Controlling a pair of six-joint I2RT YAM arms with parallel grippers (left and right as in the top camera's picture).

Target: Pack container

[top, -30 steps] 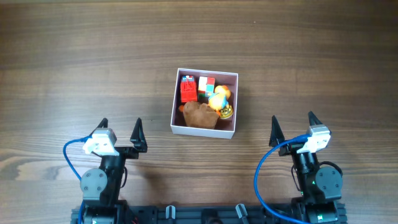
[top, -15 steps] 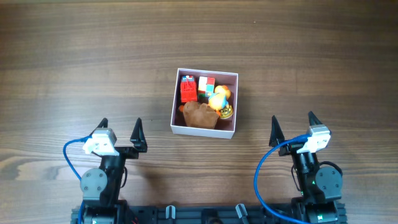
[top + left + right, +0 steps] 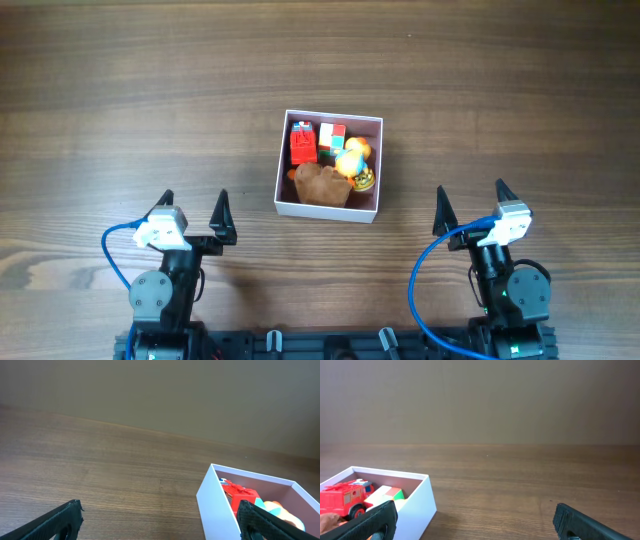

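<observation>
Container [image 3: 326, 211]: middle of desk [image 3: 120, 90], toys [image 3: 303, 143] inside.
Left claw [image 3: 194, 200]: released, empty.
Right claw [image 3: 470, 192]: released, empty.
Bearing: container ahead, between both claws; neither clearly nearer; square, no long axis.

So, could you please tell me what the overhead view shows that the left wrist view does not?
Only overhead: the open right fingers and the brown plush toy lying in the container. Only left wrist: the plain wall beyond the table's far edge. Both: the open left fingers, the container's white wall, the red toy truck inside it, and the wooden table.
</observation>
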